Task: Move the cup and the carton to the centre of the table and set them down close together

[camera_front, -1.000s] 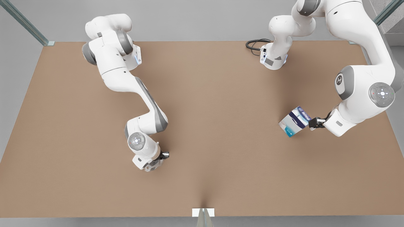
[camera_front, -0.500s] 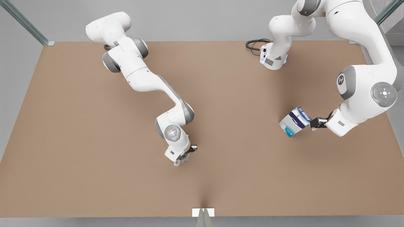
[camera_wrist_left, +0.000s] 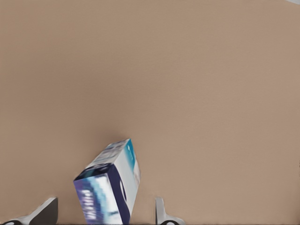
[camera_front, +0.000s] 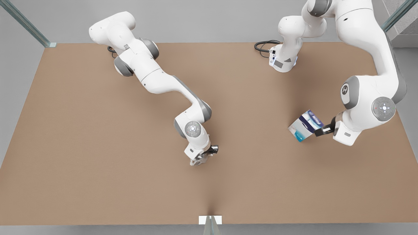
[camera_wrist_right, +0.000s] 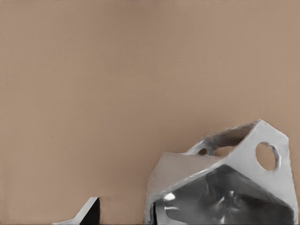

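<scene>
Change: the right gripper [camera_front: 209,154] has carried the cup [camera_front: 197,161] further toward the front view's right since the earlier frames, now near the middle of the desk [camera_front: 81,137]; the left gripper [camera_front: 320,131] has shifted slightly and sits closer against the carton [camera_front: 305,125].
Right fingers: pinching the cup [camera_wrist_right: 225,180].
Left fingers [camera_wrist_left: 161,213]: spread either side of the carton [camera_wrist_left: 110,187], which stands tilted, well toward the front view's right.
Room: bare desk lies between cup and carton; both are well clear of the edges.
</scene>
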